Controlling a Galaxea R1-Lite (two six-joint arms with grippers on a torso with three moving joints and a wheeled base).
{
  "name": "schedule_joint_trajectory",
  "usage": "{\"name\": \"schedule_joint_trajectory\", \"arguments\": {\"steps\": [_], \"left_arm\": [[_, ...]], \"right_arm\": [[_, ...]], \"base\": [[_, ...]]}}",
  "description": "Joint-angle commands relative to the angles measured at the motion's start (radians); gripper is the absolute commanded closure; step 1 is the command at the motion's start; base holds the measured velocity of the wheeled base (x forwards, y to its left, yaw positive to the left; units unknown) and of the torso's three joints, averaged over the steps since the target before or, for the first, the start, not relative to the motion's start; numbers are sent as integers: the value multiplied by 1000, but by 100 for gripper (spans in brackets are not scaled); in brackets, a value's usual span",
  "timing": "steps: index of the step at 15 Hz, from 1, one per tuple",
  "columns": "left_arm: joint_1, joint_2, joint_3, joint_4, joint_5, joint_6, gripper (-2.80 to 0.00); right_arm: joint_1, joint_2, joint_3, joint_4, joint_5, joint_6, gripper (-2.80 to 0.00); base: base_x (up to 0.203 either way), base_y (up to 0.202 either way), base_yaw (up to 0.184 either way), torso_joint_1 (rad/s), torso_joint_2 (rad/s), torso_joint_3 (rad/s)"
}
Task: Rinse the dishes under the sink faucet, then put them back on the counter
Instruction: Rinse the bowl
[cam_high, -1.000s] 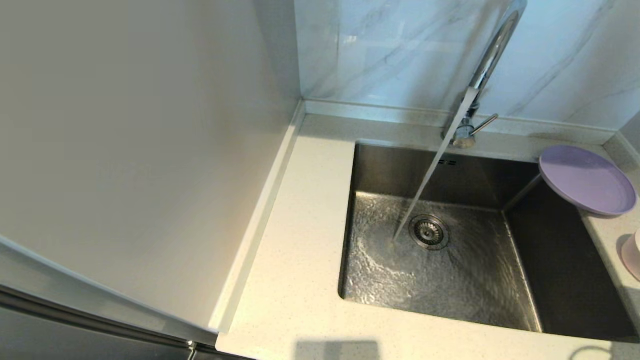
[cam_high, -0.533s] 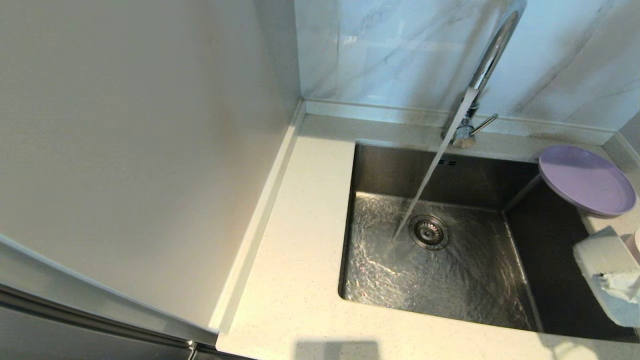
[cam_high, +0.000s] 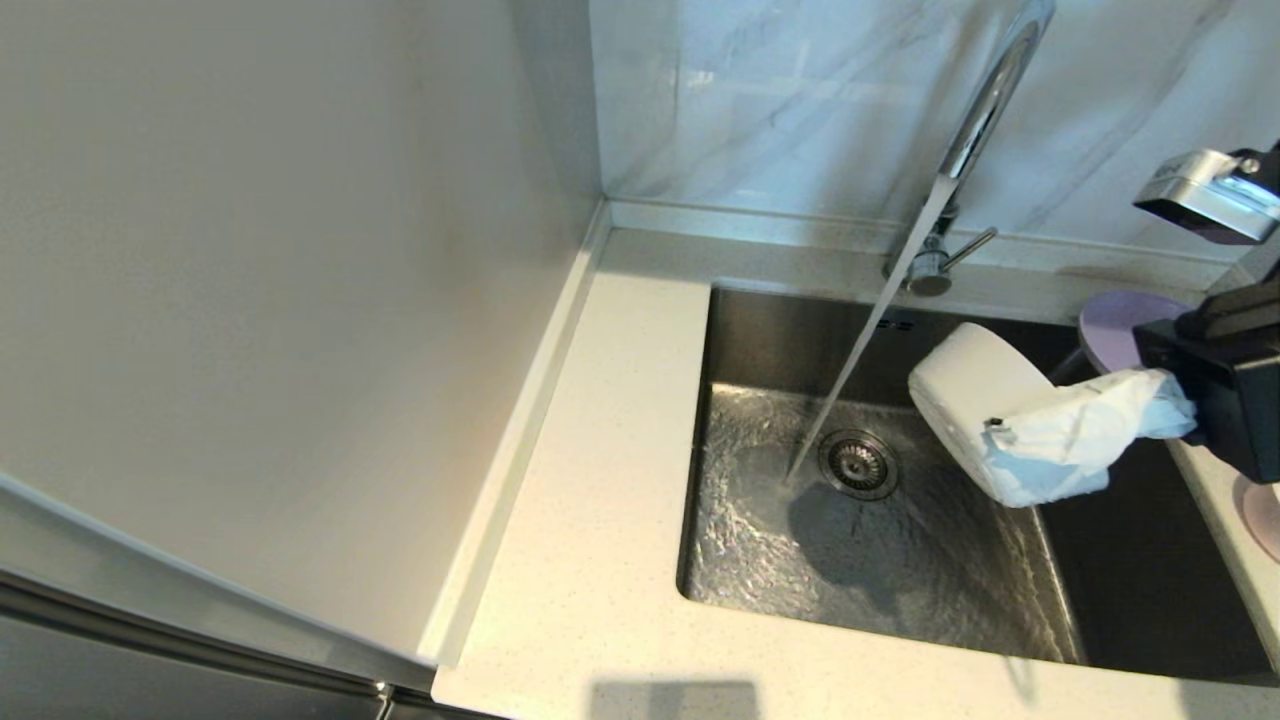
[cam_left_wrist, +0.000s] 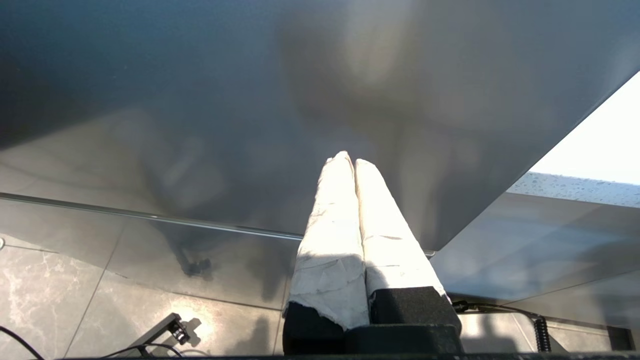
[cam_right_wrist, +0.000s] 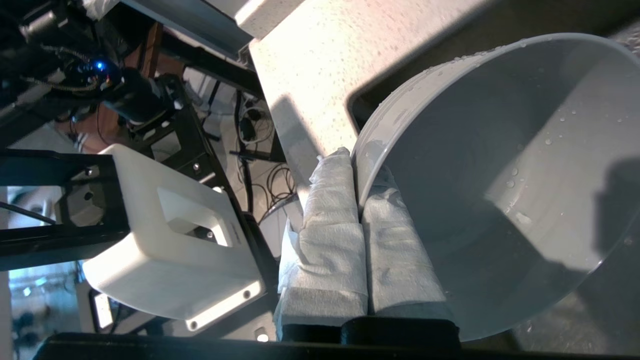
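A: Bright daylight in the head view; the counter (cam_high: 590, 560) glows warm, and the sink (cam_high: 1130, 560) goes almost black along its right side.
B: A soft-edged shadow lies on the rippling water beside the drain; the ripples throw sharp glints.
A: In the left wrist view the wrapped fingers (cam_left_wrist: 335, 235) are blown out white; the grey surface behind them is hazy.
B: The bowl (cam_right_wrist: 500, 175) in the right wrist view is unevenly lit; hard-edged shadows cut across it, with a bright patch between them.
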Motion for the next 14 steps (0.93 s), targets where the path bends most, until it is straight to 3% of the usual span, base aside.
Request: {"name": "schedule_joint_trajectory", "arguments": {"steps": [1,14], "left_arm": [[0,0,0,0,0,-1,0],[0,0,0,0,0,-1,0]], "right_arm": [[35,91,-54,3,3,-12,0],[81,350,-349,-1,-87,-14,0]], "base": [[0,0,0,0,0,0],[0,0,0,0,0,0]]}}
